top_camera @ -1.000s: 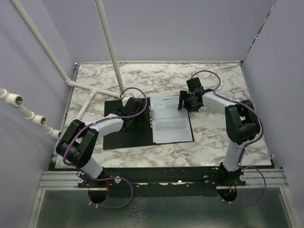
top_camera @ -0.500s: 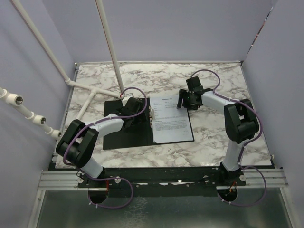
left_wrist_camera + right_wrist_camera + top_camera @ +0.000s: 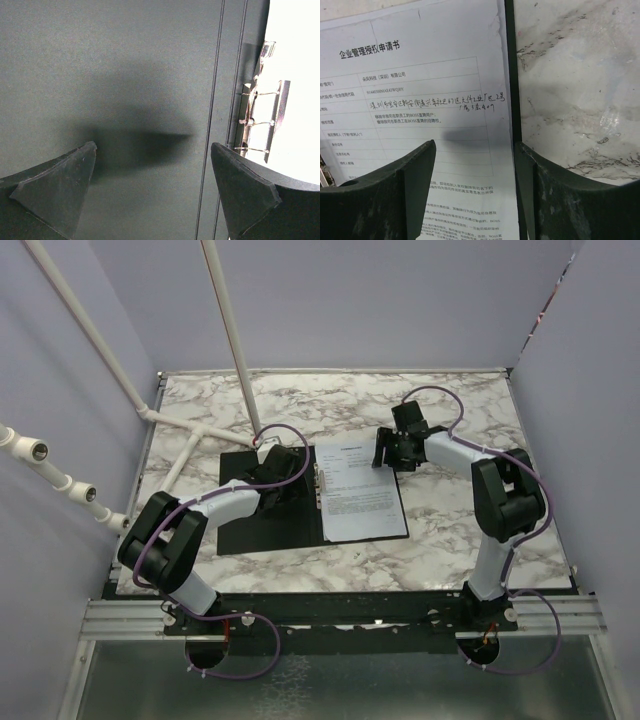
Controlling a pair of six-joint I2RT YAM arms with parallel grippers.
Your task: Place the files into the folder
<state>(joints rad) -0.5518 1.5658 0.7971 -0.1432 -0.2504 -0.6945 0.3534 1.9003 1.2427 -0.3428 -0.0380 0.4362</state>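
the folder [image 3: 250, 530] lies open on the table [image 3: 450, 530], the files [image 3: 360, 495] on its right half. the left pincer [image 3: 150, 160] is spread over the black left half, the right pincer [image 3: 475, 145] spread over the files' right edge.

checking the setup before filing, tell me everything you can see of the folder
The folder lies open and flat on the marble table, matte black inside, with two crease lines beside the spine. A silver metal clip sits at the spine. The files cover its right half, a thin black margin showing. The left gripper is open over its bare left half.
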